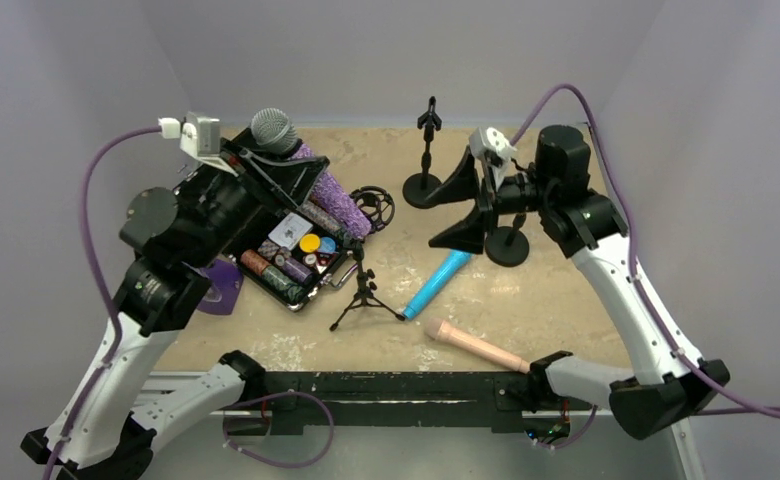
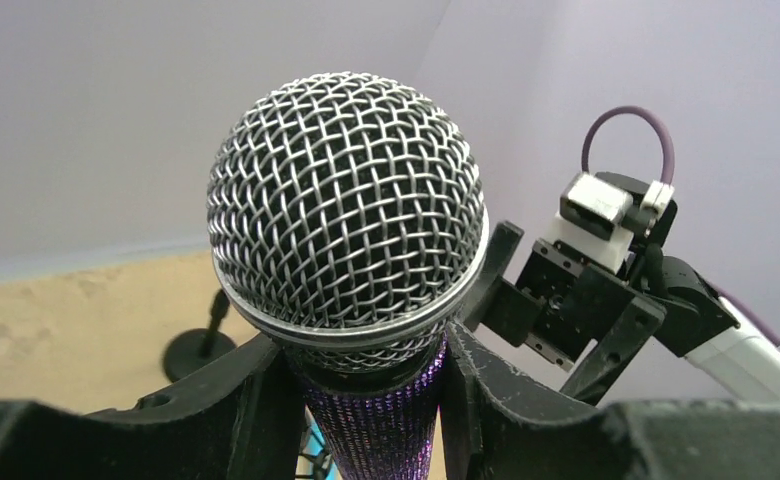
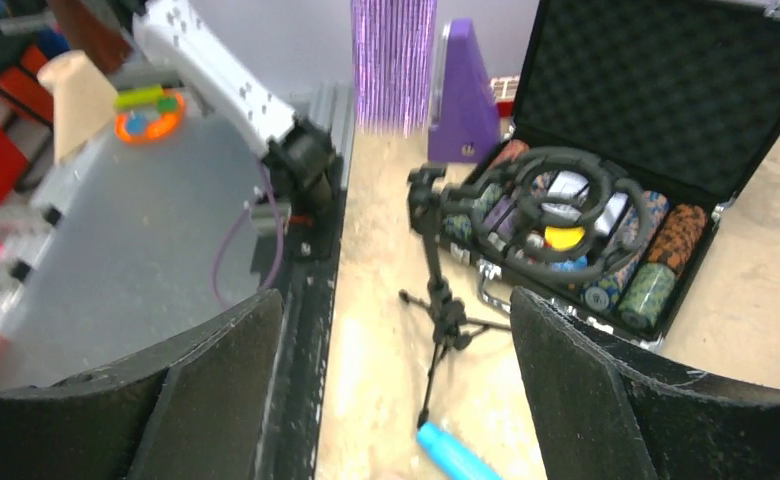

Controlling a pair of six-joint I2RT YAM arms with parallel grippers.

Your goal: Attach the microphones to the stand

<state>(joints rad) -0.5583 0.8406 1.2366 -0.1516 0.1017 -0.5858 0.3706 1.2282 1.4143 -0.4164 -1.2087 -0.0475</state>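
Gripping the purple microphone in my left end effector, I have the fingers clenched on its glittery handle just under the grey mesh head. The head points up, over the far side of the open case of chips at the left of the bench. The microphone looks rigid and head-heavy. The rough glitter should resist slipping, but the mesh could dent, so the handle is the place to hold. Just right of the case stands a small tripod stand with a ring mount. To its right the blue microphone and the pink microphone lie flat, apart from each other. Smooth and round, they may roll, so I would take each mid-barrel. Two round-base stands rise farther back. My right end effector is spread wide, grasping nothing.
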